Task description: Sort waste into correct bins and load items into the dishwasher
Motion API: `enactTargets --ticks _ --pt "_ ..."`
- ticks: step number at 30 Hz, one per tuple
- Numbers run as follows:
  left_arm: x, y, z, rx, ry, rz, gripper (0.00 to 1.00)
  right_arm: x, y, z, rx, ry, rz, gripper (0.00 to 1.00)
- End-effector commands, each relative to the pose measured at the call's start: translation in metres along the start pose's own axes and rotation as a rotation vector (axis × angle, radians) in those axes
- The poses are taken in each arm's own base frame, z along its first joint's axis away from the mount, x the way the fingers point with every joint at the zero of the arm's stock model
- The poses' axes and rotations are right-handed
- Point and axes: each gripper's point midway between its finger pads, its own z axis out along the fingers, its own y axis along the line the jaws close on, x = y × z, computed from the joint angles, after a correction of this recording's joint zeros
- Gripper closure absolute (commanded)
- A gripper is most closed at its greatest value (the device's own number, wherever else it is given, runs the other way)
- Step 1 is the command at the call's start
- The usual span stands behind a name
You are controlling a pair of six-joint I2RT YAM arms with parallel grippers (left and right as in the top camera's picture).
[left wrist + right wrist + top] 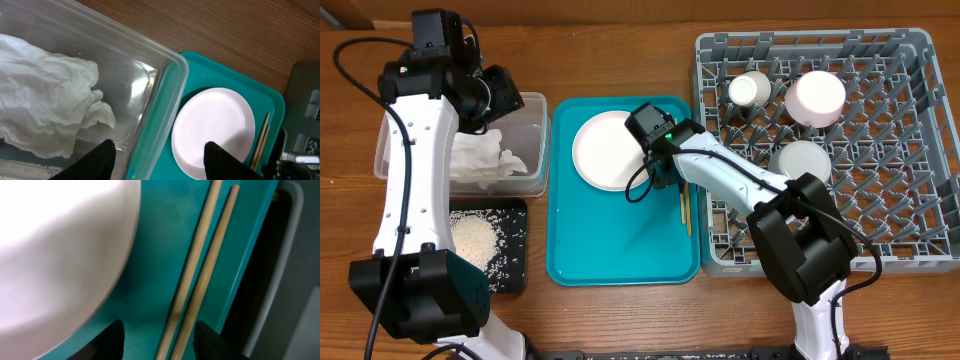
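Observation:
The crumpled white napkin (478, 157) lies in the clear tub (535, 150); it also shows in the left wrist view (47, 110). White rice (475, 238) fills the black tray (510, 270). The round plate (608, 150) and two chopsticks (685, 210) lie on the teal tray (620, 255). Two bowls (817, 95) (800, 160) and a cream cup (750, 90) stand in the grey rack (910, 150). My left gripper (159, 160) is open above the tub's right rim. My right gripper (159, 340) is open, low over the chopsticks (197, 275), beside the plate (60, 245).
The teal tray sits between the tub and the rack, its right edge against the rack's wall (295, 255). The plate (215, 130) and chopsticks (262, 137) also show in the left wrist view. Bare wooden table lies behind the tray.

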Motion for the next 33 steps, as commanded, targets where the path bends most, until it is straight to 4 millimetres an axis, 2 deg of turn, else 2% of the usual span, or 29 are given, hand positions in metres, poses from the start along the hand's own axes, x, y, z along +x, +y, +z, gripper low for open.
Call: enactTargets --ticks 1,4,8,12,17,19,22,23,29,33 --pt "0.002 0.004 0.004 -0.017 0.009 0.018 0.41 0.007 -0.003 0.011 0.02 0.012 0.007 0.51" --pt "0.002 0.004 0.004 -0.017 0.009 0.018 0.41 0.012 0.002 0.014 -0.003 0.026 0.046 0.5" --pt "0.002 0.004 0.004 -0.017 0.009 0.019 0.41 0.026 0.027 0.022 -0.137 0.099 0.046 0.5" --pt "0.002 0.004 0.004 -0.018 0.009 0.025 0.41 0.032 0.041 0.022 -0.216 0.131 0.046 0.49" --pt "0.002 0.004 0.004 -0.017 0.009 0.025 0.41 0.033 0.048 0.02 -0.257 0.142 0.048 0.51" --pt "0.002 0.004 0.004 -0.018 0.009 0.025 0.41 0.032 0.048 0.02 -0.257 0.139 0.048 0.58" --pt "0.002 0.004 0.004 -0.017 0.009 0.025 0.41 0.032 0.047 0.02 -0.256 0.141 0.049 0.76" --pt "0.002 0.004 0.004 -0.017 0.009 0.025 0.41 0.033 0.047 0.02 -0.255 0.142 0.05 0.79" --pt "0.002 0.004 0.004 -0.018 0.01 0.025 0.41 0.033 0.034 0.019 -0.182 0.142 0.044 0.96" --pt "0.002 0.004 0.004 -0.018 0.009 0.025 0.41 0.011 0.021 -0.007 -0.149 0.092 0.056 0.96"
